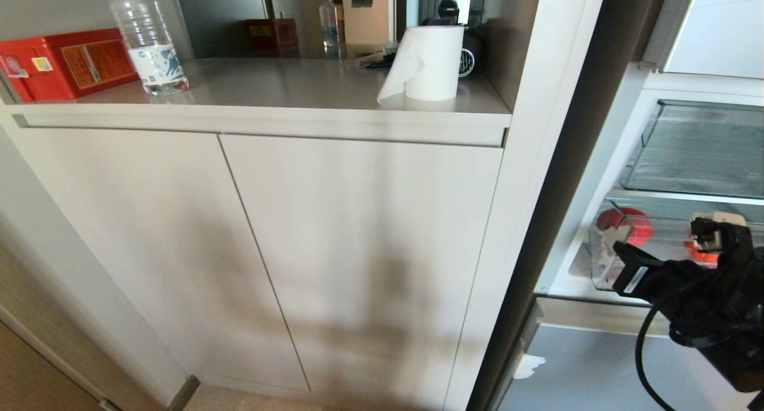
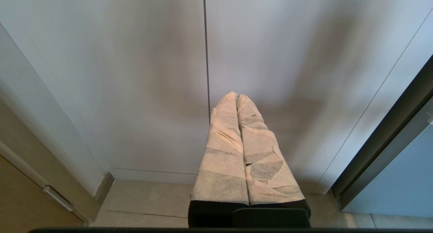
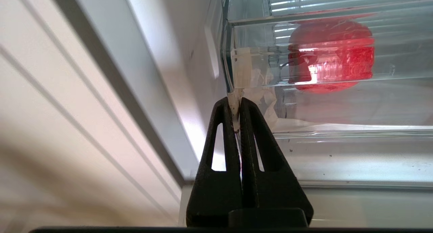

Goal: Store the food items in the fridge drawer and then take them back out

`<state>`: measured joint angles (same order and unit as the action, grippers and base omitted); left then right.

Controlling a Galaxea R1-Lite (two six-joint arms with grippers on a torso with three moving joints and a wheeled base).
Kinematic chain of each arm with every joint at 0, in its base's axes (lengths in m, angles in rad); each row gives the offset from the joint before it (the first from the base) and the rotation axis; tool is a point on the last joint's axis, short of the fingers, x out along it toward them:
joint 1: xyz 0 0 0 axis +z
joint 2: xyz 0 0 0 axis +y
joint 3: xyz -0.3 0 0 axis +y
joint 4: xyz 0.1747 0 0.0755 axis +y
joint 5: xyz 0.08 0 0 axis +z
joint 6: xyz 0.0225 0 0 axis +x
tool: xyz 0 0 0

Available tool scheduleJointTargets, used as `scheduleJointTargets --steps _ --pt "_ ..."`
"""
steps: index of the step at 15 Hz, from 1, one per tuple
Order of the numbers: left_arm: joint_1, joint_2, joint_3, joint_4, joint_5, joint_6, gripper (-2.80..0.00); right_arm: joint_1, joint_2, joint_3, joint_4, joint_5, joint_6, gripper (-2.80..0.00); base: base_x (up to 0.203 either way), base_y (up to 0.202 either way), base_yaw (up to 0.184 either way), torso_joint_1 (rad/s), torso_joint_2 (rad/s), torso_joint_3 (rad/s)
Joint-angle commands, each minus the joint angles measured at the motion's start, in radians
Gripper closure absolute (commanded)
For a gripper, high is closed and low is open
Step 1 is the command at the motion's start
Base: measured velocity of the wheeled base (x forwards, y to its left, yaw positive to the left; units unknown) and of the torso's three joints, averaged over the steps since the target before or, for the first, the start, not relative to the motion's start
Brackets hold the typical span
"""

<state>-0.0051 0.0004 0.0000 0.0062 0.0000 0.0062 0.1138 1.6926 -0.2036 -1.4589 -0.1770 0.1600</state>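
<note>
Two cabinet doors (image 1: pixel 268 250), grey countertop (image 1: pixel 286 86), open fridge (image 1: pixel 656 160)

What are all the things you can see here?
tomatoes: two, red, inside the clear fridge drawer
upper bin: one, clear, above the drawer
bottle: one, clear, on the counter
box: one, red, left of the bottle
paper roll: one, white, counter's right end
cabinet doors: two, white, under the counter
right gripper: black, shut on a tape tab at the drawer's corner
left gripper: wrapped, pale, shut, facing the cabinet doors
</note>
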Motion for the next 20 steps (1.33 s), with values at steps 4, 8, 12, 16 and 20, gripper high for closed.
scheduleJointTargets --steps 4,8,12,16,20 --pt "-0.001 0.0 0.0 0.0 0.0 0.0 0.0 0.0 -0.206 0.094 0.062 -0.007 0.019 0.0 0.0 0.0 0.0 0.0 0.0 0.0" --pt "0.0 0.0 0.0 0.0 0.0 0.0 0.0 0.0 -0.346 0.097 0.239 -0.006 0.024 -2.8 0.0 0.0 0.0 0.0 0.0 0.0" --pt "0.0 0.0 0.0 0.0 0.0 0.0 0.0 0.012 -0.528 0.098 0.49 -0.001 0.015 -2.8 0.0 0.0 0.0 0.0 0.0 0.0" --pt "0.001 0.0 0.0 0.0 0.0 0.0 0.0 0.006 -0.695 -0.028 0.767 -0.015 0.011 -2.8 0.0 0.0 0.0 0.0 0.0 0.0" --pt "0.0 0.0 0.0 0.0 0.0 0.0 0.0 -0.045 -0.668 -0.34 1.104 -0.046 0.003 -2.8 0.0 0.0 0.0 0.0 0.0 0.0"
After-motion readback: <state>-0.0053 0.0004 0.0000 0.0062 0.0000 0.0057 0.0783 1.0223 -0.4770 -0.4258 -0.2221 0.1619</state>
